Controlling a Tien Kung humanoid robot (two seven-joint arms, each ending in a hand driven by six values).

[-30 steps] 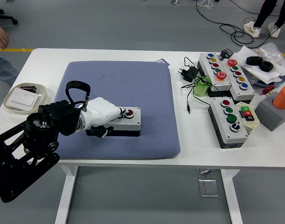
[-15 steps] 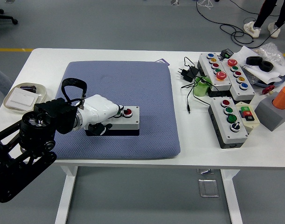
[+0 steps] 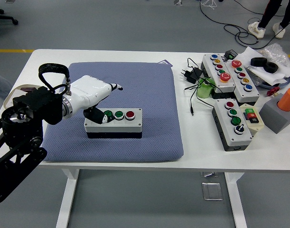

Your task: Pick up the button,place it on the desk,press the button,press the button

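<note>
The grey rectangular three-button control box (image 3: 114,122), with a green, a dark green and a red round button in a row on top, is seen lying flat on the blue-grey padded mat (image 3: 135,85), toward the mat's six o'clock edge, so the placing step is judged done and the pressing steps are in hand. The left hand (image 3: 95,97), white-shelled on a black arm, is held just above the box's nine o'clock end, empty, its fingers loosely extended; a dark thumb tip appears to sit at or by the green button (image 3: 107,114). A downward fingertip push on one button is judged the next need. At three o'clock on the white table (image 3: 192,142), other button boxes (image 3: 232,124) lie well apart.
</note>
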